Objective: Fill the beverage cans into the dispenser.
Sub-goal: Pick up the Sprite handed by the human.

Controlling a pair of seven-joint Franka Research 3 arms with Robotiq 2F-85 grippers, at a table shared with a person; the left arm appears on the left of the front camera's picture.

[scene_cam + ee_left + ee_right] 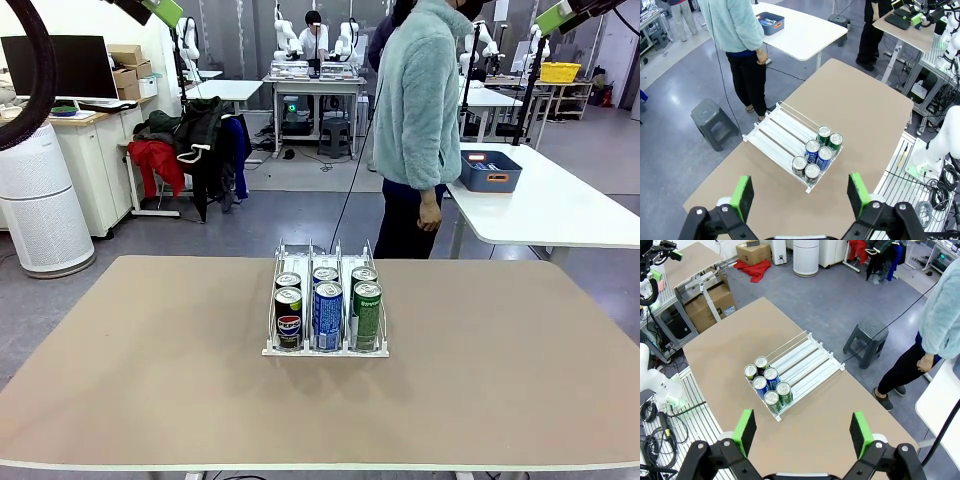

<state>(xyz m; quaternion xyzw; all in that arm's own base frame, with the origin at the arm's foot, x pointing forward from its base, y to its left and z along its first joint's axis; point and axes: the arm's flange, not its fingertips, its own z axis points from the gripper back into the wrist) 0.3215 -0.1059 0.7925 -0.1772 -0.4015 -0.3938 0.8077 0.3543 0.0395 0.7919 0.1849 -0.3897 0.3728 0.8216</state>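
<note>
Six beverage cans (327, 305) stand in the dispenser (300, 262) at the middle of the desk (150, 340), two to each lane, all crowded at the end nearest the bottom of the front view. The black can (289, 326) at the front of the picture-left lane carries the round Pepsi logo. The blue can (328, 316) beside it and the green can (367, 316) on the picture-right lane show print too small for you to read.

In the left wrist view, your left end effector (800, 195) hangs high above the desk with its green pads (742, 197) spread wide and nothing between them. The dispenser (782, 131) lies well apart from it, at mid-frame above the gap, its cans (818, 151) at the lower-right end.

In the right wrist view, your right end effector (802, 429) also hovers high, fingers (860, 432) fully apart and empty. The rack (807, 360) sits at mid-frame, the cans (767, 385) clustered at its lower-left end.

Both wrists point obliquely across the desk.

A person (418, 110) in a pale teal fleece stands beyond the far edge of the desk, one hand (430, 212) hanging at the side.
</note>
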